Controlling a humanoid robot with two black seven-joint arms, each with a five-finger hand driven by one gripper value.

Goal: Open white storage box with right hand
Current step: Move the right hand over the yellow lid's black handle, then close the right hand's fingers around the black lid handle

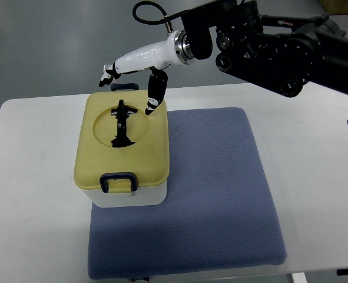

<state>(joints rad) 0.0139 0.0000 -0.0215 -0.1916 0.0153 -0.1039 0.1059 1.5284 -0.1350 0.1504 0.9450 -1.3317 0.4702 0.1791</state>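
Observation:
A white storage box (129,197) with a yellow lid (122,144) stands on the left part of a blue-grey mat (215,188). The lid carries a black handle (122,124) in a round recess and a dark blue latch (119,181) at its near edge; a second latch (123,86) shows at the far edge. My right hand (129,79) reaches in from the upper right and hovers over the box's far edge. Its fingers (108,75) are spread past the far latch, and the thumb (155,94) points down at the lid's far right corner. It holds nothing.
The mat lies on a white table (315,153). The black right arm (279,47) spans the upper right of the picture. Bare mat extends to the right of and in front of the box.

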